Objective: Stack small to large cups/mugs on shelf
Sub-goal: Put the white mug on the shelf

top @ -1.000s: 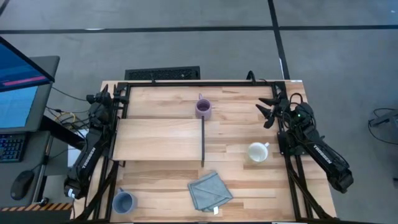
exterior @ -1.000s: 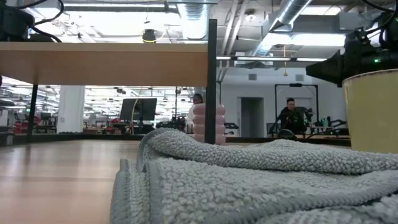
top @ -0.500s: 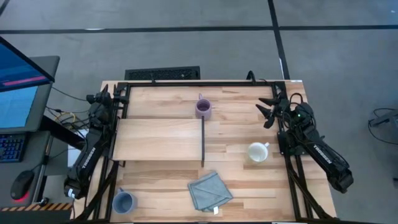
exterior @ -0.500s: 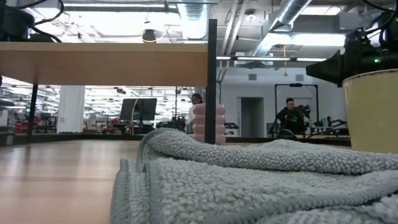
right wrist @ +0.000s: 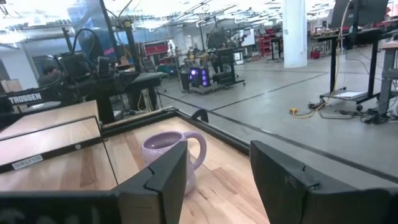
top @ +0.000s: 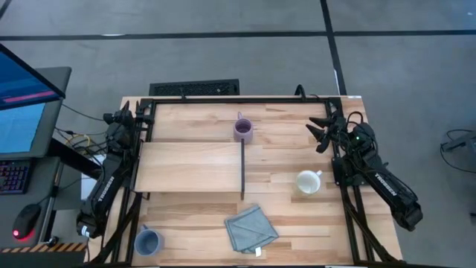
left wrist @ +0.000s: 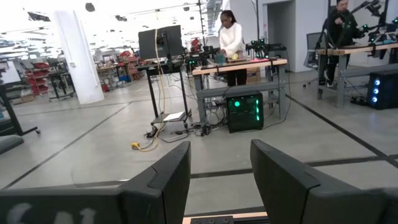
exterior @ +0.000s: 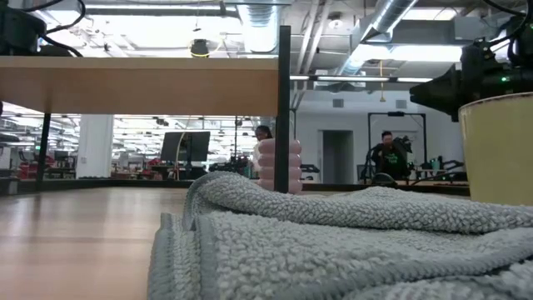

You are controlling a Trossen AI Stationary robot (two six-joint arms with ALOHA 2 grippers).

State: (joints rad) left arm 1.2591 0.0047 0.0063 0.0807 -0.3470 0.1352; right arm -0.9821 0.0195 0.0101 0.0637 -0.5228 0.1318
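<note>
The purple mug (top: 242,129) stands on the tabletop at the far middle, beside the shelf's dark upright panel (top: 242,169); it also shows in the right wrist view (right wrist: 166,158). The white mug (top: 307,182) stands right of the shelf board (top: 190,166). The blue-grey mug (top: 148,241) stands at the near left corner. My left gripper (top: 136,113) is open at the far left corner, pointing off the table. My right gripper (top: 320,131) is open at the far right, facing the purple mug and well apart from it.
A grey-blue cloth (top: 251,228) lies folded near the front edge and fills the low view (exterior: 333,242). A black frame (top: 238,100) runs round the tabletop. People stand at benches in the room beyond the table.
</note>
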